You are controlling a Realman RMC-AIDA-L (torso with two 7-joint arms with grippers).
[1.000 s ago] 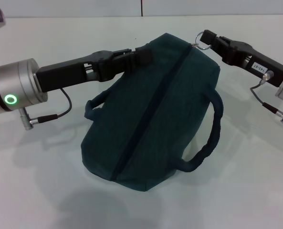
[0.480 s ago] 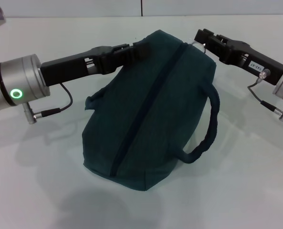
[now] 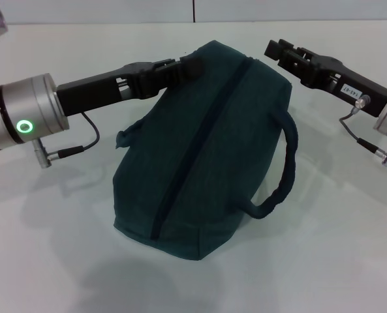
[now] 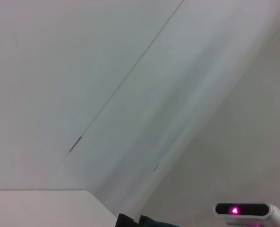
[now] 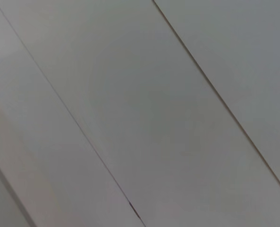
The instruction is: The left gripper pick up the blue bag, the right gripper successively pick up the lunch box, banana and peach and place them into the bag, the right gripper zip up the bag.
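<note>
1. Two grippers flank one blue bag (image 3: 203, 147) that sits on the white counter (image 3: 62, 261), its zip line running from the near edge up to the far top.
2. At the bag's far left corner, the left gripper (image 3: 192, 67) reaches in from the left, its jaws together and clamped on the fabric there.
3. At the far right, the right gripper (image 3: 276, 49) hangs just beside the bag's far top corner, apart from the cloth; its jaws are apart.
4. One bag handle (image 3: 281, 173) loops out on the right side, and another (image 3: 129, 134) shows at the left below the left arm.
5. From the left wrist view, only pale wall, a sliver of the dark bag (image 4: 151, 221) and a small white device (image 4: 249, 210) with a pink light appear.
6. From the right wrist view, only plain grey panels show.
</note>
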